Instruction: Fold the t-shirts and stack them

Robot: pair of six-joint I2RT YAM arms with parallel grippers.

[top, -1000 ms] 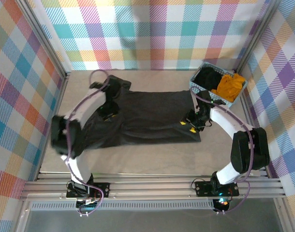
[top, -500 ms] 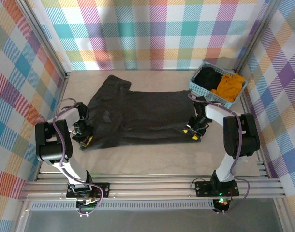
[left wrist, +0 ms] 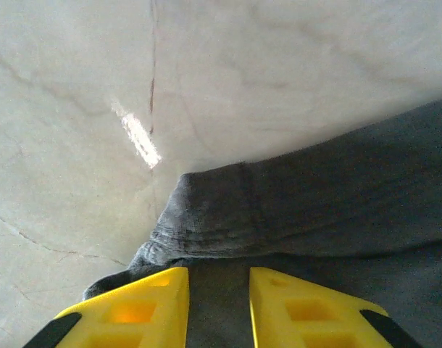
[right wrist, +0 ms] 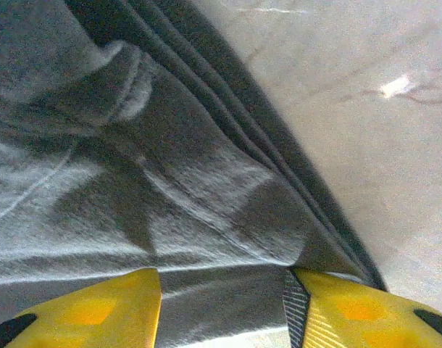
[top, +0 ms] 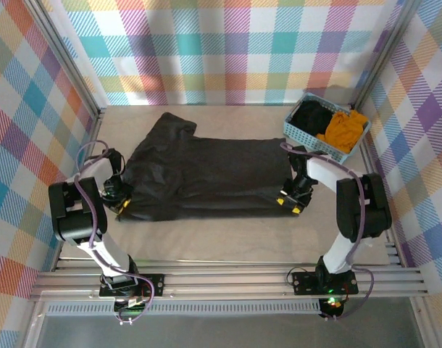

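The charcoal-grey t-shirt (top: 206,174) lies spread flat across the middle of the table (top: 228,239). Its body runs left to right, and one sleeve (top: 170,127) bunches up at the far left. I have both tools low at its near edge, one at each end, because I judge the fold has to start with that long edge lifted evenly from both corners. My left gripper (top: 122,206) sits on the near-left corner. In its wrist view the yellow fingers (left wrist: 134,312) stand a narrow gap apart with the stitched hem running up between them, but I cannot tell whether they are pinching the cloth or only straddling it. My right gripper (top: 288,204) is at the near-right corner. In its own view the jaws stand wide apart, with layered cloth lying flat between them and bare table just beyond the edge, so I read that side as not yet holding anything. The light blue basket (top: 302,133) sits at the far right corner of the table, just beyond my right arm, and holds a black t-shirt (top: 311,114) and a mustard-orange t-shirt (top: 344,129) that are yet to be folded. Nothing lies on the spread shirt itself. The basket is the one obstacle: a far swing with the right corner would pass close to it.
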